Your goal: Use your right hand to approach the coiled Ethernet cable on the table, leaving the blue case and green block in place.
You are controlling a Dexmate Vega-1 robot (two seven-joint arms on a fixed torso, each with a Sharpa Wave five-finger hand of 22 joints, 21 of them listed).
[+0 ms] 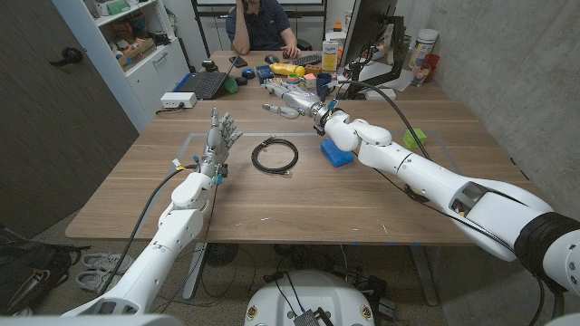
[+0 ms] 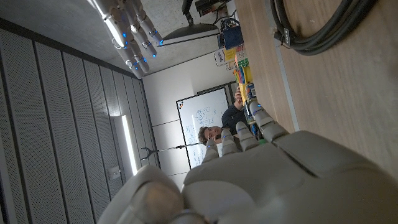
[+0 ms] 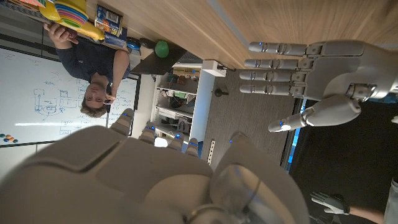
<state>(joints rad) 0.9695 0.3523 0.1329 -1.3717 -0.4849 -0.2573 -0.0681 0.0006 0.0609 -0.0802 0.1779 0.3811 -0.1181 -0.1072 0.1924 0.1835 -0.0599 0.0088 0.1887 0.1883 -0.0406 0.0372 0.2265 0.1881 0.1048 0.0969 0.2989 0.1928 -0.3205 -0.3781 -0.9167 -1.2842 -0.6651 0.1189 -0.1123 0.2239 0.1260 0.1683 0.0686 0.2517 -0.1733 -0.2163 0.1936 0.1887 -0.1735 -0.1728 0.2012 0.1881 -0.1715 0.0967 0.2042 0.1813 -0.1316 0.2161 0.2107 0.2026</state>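
i see the coiled ethernet cable (image 1: 273,155) at table centre. my right hand (image 1: 288,100) hovers at its 12 o'clock, well apart, fingers spread, empty. blue case (image 1: 336,151) and green block (image 1: 414,139) sit at 3 o'clock. left hand (image 1: 218,138), at 9, open-fingered.

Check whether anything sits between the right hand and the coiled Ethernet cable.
Nothing visible does. The right hand hovers beyond the Ethernet cable, with bare table between them; the blue case lies off to the side.

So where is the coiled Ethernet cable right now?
In the head view the Ethernet cable lies mid-table, between the left hand and the blue case, nearer the robot than the raised right hand.
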